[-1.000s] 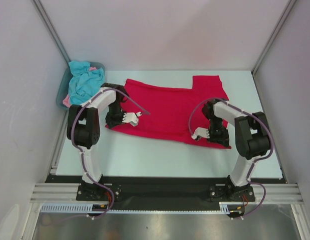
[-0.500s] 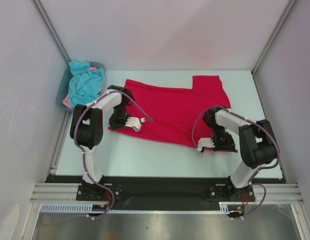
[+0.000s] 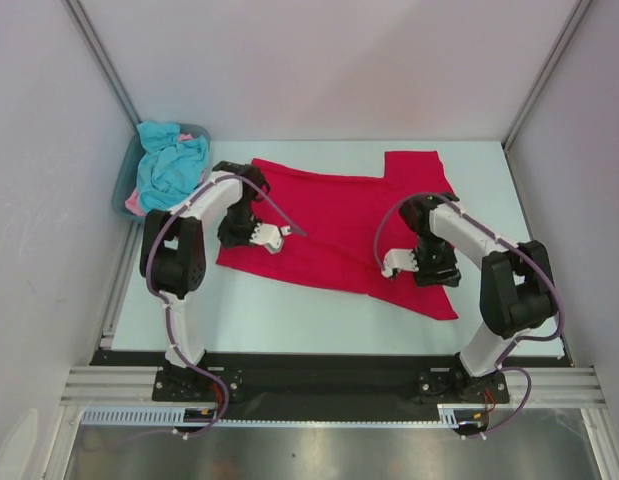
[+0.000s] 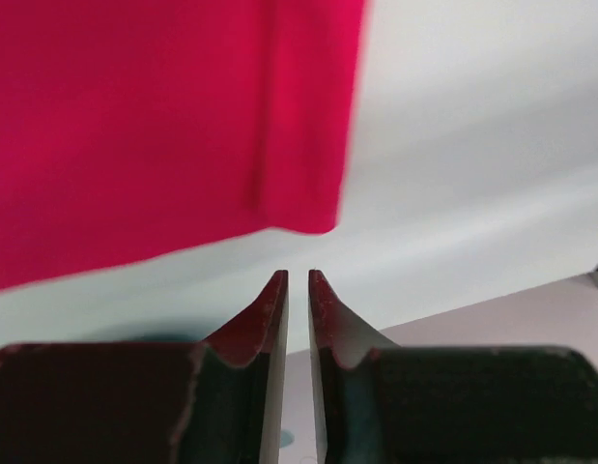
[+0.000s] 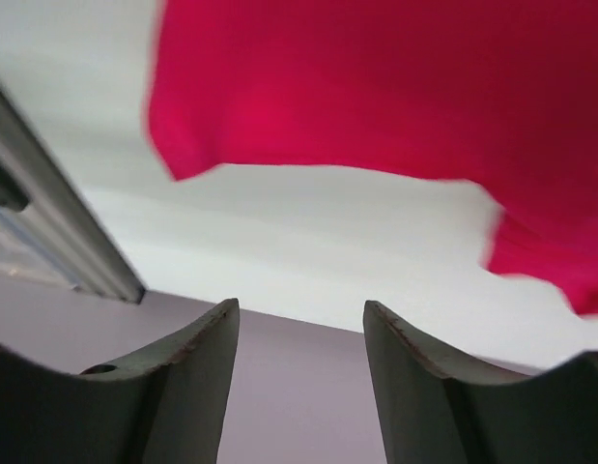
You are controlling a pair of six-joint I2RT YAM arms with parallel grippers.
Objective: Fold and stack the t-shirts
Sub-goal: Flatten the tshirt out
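- The red t-shirt [image 3: 339, 225] is spread across the middle of the frame on the bench [image 3: 289, 305]. It is judged light, limp and easily wrinkled, and best pinched at a corner or hem.
- The tub [image 3: 122, 195], at upper left, is filled with the bunched turquoise t-shirt [image 3: 171, 165] and pink t-shirt [image 3: 134, 203], well clear of the fold.
- The right pincer [image 3: 392, 263] is held wide apart and empty over the lower-right hem.
- The left pincer [image 3: 274, 238] is parted by a slit only, with nothing gripped, near the left edge.

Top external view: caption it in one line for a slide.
Left gripper and right gripper hover empty over a red t-shirt spread on the table; more shirts fill a tub.
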